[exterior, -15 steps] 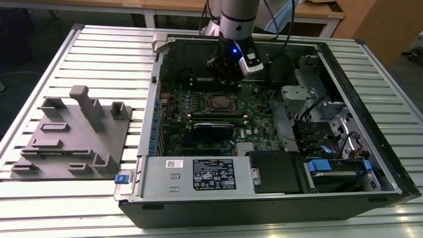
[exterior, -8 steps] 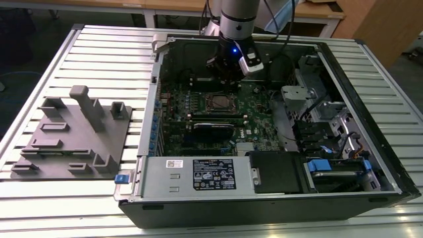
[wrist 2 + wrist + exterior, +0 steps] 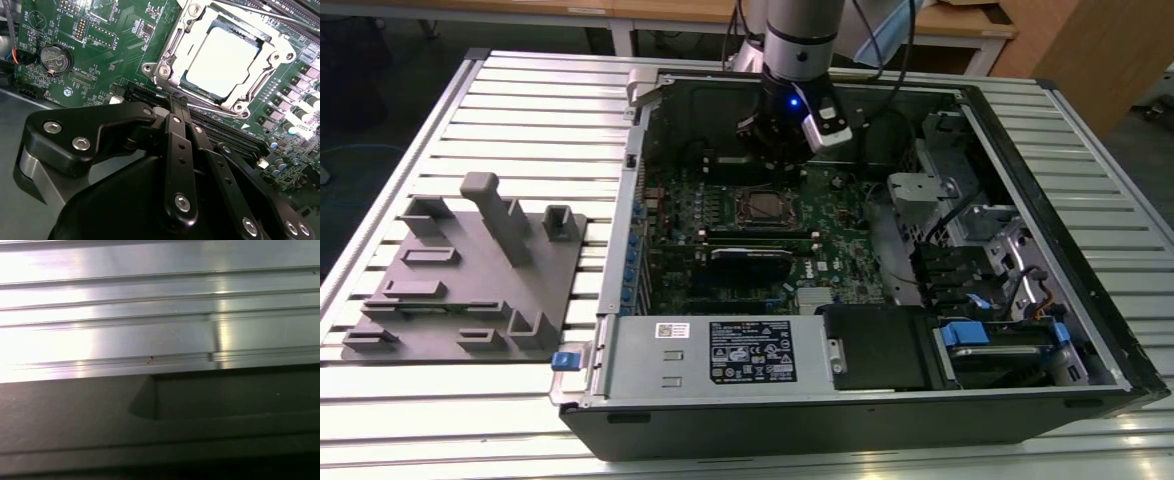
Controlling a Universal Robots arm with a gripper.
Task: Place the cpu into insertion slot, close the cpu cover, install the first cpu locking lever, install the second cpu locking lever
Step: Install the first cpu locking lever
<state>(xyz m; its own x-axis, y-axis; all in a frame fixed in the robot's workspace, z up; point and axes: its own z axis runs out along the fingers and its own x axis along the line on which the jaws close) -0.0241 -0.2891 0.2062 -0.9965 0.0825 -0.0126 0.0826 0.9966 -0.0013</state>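
In the second wrist view the cpu [image 3: 225, 60] lies flat in its socket on the green motherboard, its pale metal top showing through a window. The silver cpu cover [image 3: 169, 52] lies down around it as a frame. A thin metal lever rod [image 3: 270, 17] runs along the socket's far edge. My gripper [image 3: 176, 102] has its black fingers [image 3: 172, 135] pressed together with nothing between them. Their tips sit just short of the socket's near corner. In the exterior view the gripper [image 3: 781, 158] hangs inside the open case, a little behind the socket [image 3: 761, 207].
The open computer case [image 3: 627, 250] lies on a slatted aluminium table [image 3: 520, 120]. A labelled power supply box [image 3: 747, 352] sits at the case's front and drive bays [image 3: 974, 250] on the exterior view's right. A grey fixture block [image 3: 467, 270] stands on the exterior view's left. A coin battery [image 3: 53, 59] sits on the board.
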